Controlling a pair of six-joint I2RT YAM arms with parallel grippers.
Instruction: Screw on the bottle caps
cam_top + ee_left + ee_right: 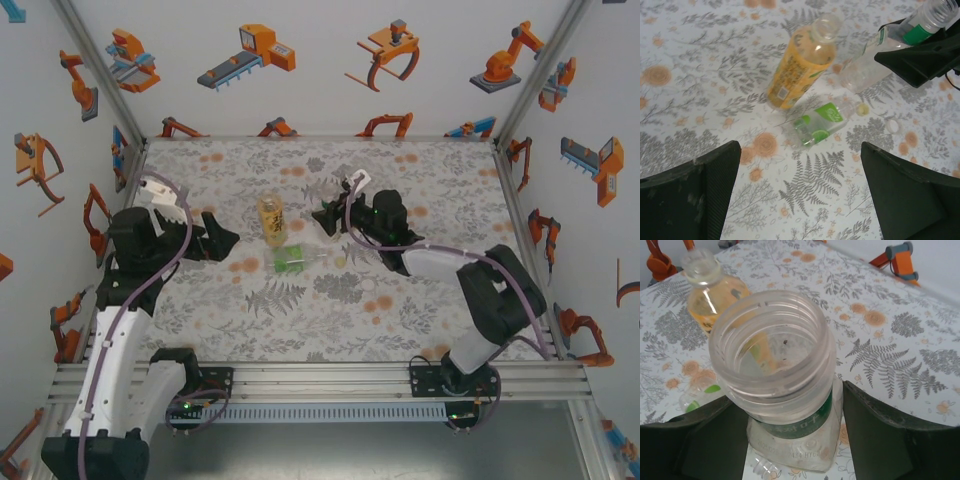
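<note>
Right end effector [785, 407] is clamped on the slim clear plastic bottle with the green label band [800, 385], just right of the upright amber-liquid clear bottle [800, 65]. Both necks are open. Left end effector [800, 150] hovers near-left of the amber bottle with jaws wide apart and nothing in them. The short green-tinted bottle [820, 122] lies on its side on the floral counter [300, 320], just in front of the amber one. Two tiny round plastic caps, pale yellow [863, 109] and whitish [894, 126], lie front-right of it. My read: left takes the slim clear bottle from right next. I'd pinch a cap by the rim, keep it flat, square it over the neck before turning, or it cross-threads.
</note>
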